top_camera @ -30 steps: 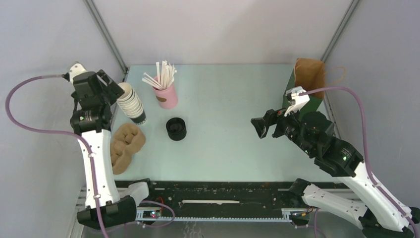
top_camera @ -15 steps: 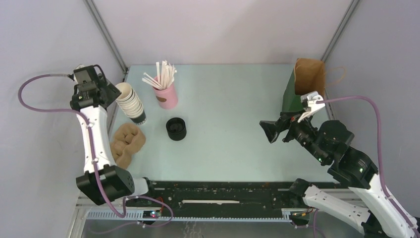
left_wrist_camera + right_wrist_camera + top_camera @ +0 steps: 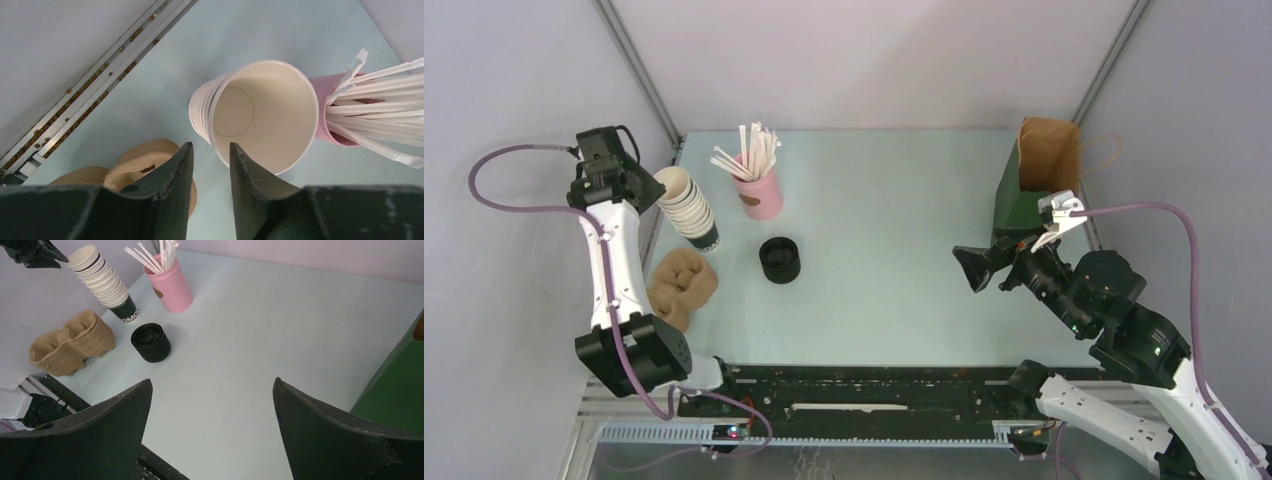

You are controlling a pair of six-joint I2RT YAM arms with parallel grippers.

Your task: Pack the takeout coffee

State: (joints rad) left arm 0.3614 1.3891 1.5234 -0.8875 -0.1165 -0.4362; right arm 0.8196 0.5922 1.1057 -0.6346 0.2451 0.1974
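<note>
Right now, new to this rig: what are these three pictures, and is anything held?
It's a robot: a left arm and a right arm bolted at a table's near edge. One picture looks down from above and behind; the others come from wrist cameras. On it: a stack of lidless paper cups, a pink cup of wrapped sticks, a stack of black lids, cardboard cup carriers, a paper bag. The left gripper hangs over the cup stack, jaws narrowly apart; the right gripper is wide open. Neither holds anything.

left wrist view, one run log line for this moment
left gripper: narrow gap, by rim of cup stack | right gripper: wide open, empty | capped coffee: not in view | paper bag: upright
</note>
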